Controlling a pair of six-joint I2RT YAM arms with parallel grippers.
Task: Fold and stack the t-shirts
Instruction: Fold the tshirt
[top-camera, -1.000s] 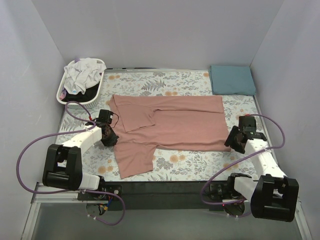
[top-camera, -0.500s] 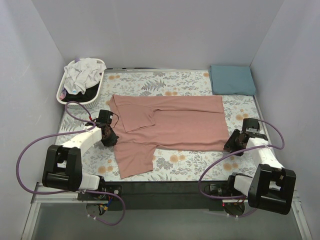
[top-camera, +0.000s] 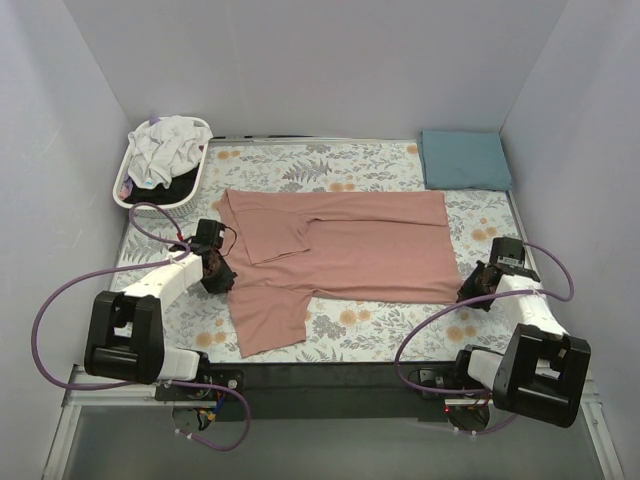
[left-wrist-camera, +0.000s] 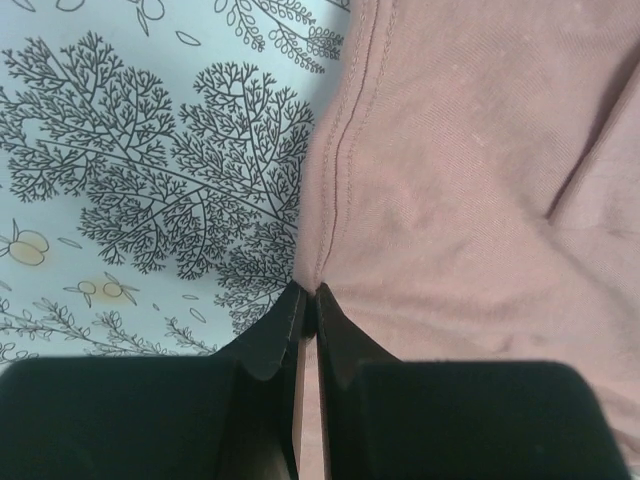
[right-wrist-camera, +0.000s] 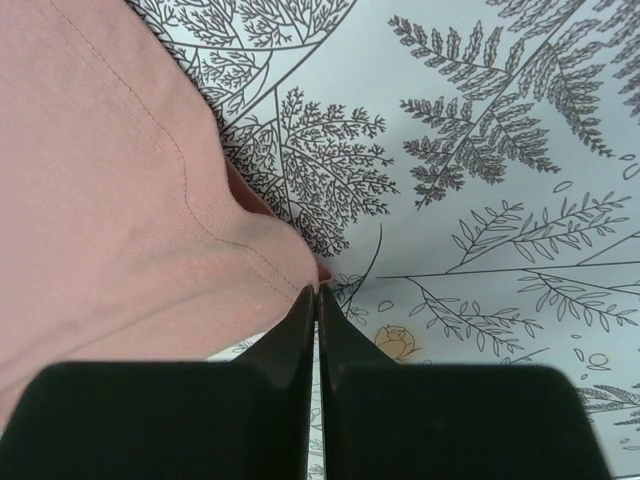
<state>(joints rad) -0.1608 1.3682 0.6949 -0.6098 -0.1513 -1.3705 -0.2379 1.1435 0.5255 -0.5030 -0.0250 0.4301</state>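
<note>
Nearest, two arms, one gripper each. The right gripper (right-wrist-camera: 318, 292) has just snapped shut: a second ago it sat open just off the near right corner of the pink t-shirt (top-camera: 350, 245). It has since slid in to that corner, and its jaws now meet with the hem corner bunched right at the tips, so it looks pinched, though only a sliver of cloth is in there. The left gripper (left-wrist-camera: 309, 295) has not changed. It is still clamped tight, with the shirt's side seam running straight into its closed tips at the left edge, just above the near sleeve. My read is that both ends of the near edge are now held, so the next fold can start, probably lifting that edge over toward the far side. The right pinch is shallow and may slip. The pink t-shirt, one of it, lies flat in the middle of the floral cloth (top-camera: 370, 165), collar to the left, with one sleeve flap already folded in. Farther back there is one teal t-shirt (top-camera: 464, 158), already folded, at the far right corner. One basket (top-camera: 120, 188) sits at the far left holding white and dark t-shirts (top-camera: 165, 145) in a heap. I can't count how many.
</note>
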